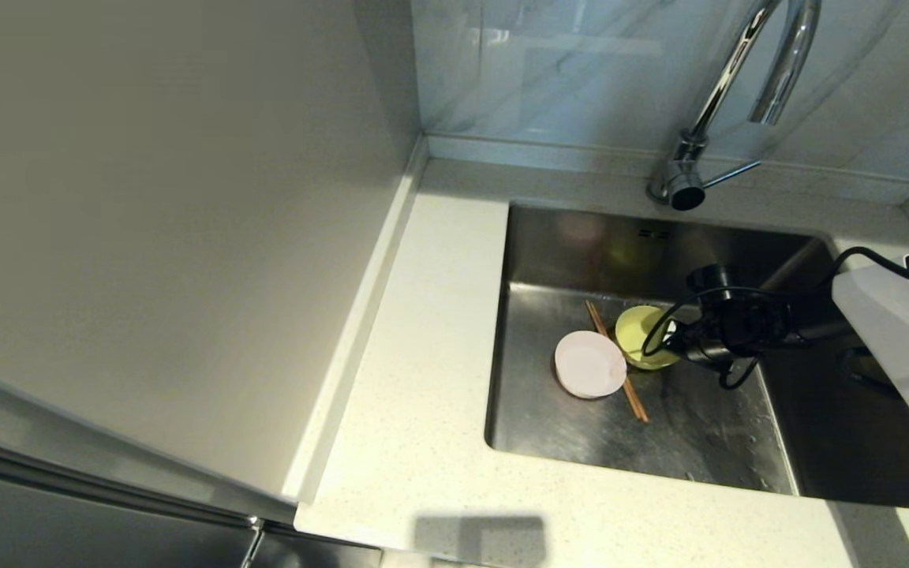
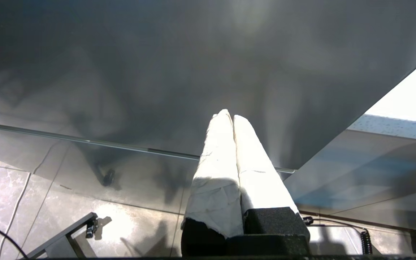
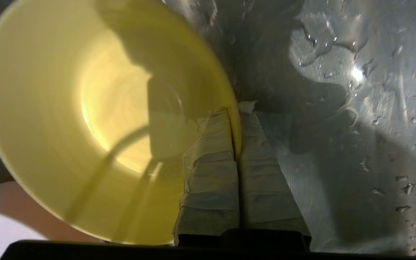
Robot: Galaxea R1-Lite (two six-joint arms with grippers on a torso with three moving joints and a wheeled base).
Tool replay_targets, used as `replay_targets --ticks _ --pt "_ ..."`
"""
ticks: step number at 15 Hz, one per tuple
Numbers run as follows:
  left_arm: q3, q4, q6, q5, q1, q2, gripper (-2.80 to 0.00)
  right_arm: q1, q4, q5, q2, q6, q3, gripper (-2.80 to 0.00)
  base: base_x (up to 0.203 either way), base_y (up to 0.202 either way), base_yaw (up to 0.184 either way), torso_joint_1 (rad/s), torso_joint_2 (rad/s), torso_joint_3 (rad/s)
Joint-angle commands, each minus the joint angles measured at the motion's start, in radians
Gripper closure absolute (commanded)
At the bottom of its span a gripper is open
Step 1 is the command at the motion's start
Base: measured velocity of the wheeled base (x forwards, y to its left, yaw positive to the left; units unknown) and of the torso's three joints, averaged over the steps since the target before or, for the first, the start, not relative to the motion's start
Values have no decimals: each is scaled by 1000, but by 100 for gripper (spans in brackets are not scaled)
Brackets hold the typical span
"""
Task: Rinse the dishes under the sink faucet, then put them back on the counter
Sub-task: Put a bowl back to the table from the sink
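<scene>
Pickup is the step in hand: right claw (image 3: 237, 124) pinches the bowl (image 3: 85, 108) rim on the sink (image 1: 683, 426) floor beside the dish (image 1: 589, 364), so lifting it under the faucet (image 1: 746, 79) comes next.

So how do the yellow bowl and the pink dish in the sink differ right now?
The yellow bowl is pinched at its rim by the right gripper; the pink dish lies free, touched by no gripper. The bowl looks deeper, the dish shallower and a bit wider. The bowl sits nearer the faucet, the dish nearer the front, on the chopsticks. Both are small, round, and in the sink.
</scene>
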Motion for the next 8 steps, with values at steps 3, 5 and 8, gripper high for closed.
replay_targets --ticks 3,5,8 --pt "0 -1 0 0 0 -3 0 -3 0 -101 -119 -47 43 0 0 0 0 0 0 0" --pt "0 -1 0 0 0 -3 0 -4 -17 -244 -159 -67 46 0 0 0 0 0 0 0" --pt "0 -1 0 0 0 -3 0 -23 -188 -323 -216 -79 62 0 0 0 0 0 0 0"
